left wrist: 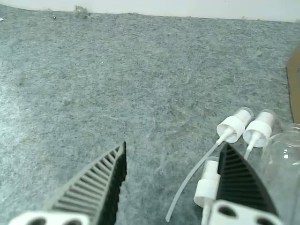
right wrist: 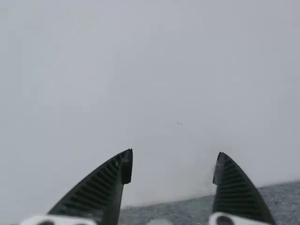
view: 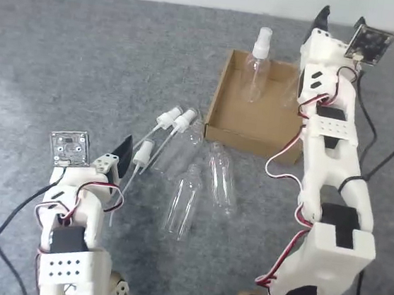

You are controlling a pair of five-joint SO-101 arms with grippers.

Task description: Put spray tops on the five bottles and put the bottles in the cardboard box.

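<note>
A clear bottle with a white spray top [view: 256,67] lies in the cardboard box [view: 223,119]. Three uncapped clear bottles [view: 184,200] lie on the grey carpet in front of the box. Three loose spray tops [view: 169,118] with long tubes lie to their left, and two of those spray tops [left wrist: 234,125] lie just beyond my left gripper. My left gripper [left wrist: 172,161] is open and empty, close to the tops. My right gripper [right wrist: 172,164] is open, raised beyond the box's far right corner [view: 339,21] and facing the white wall.
Grey carpet [view: 86,56] spreads to the left and behind the box. The white wall runs along the far edge. Black cables [view: 389,151] trail beside the right arm.
</note>
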